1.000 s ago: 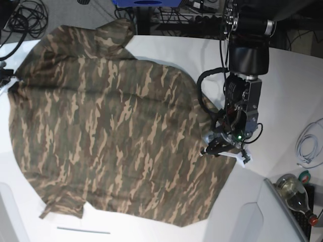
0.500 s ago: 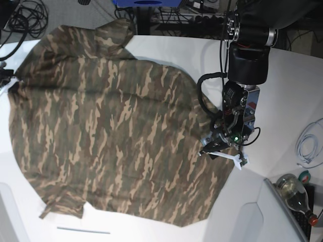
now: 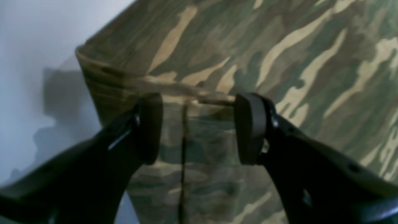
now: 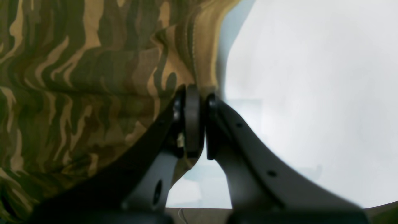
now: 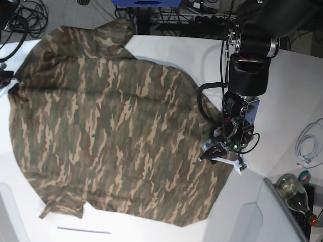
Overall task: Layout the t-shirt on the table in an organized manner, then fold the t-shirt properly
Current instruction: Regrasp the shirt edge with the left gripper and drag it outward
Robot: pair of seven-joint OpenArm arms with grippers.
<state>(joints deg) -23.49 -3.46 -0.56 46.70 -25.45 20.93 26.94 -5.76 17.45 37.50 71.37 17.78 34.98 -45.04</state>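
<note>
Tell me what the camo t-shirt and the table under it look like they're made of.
The t-shirt looks like soft woven or knit cloth, matte: it drapes, wrinkles, and shows a stitched hem in the right wrist view. The table looks like a smooth, hard white surface, possibly laminate or plastic, with a faint sheen; the exact material is unclear.

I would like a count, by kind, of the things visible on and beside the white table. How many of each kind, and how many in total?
Camouflage t-shirt: 1
Robot hands: 2, the left hand and the right hand
Glass bottle: 1
White cable: 1
Total: 5, all on, over or beside the table
</note>
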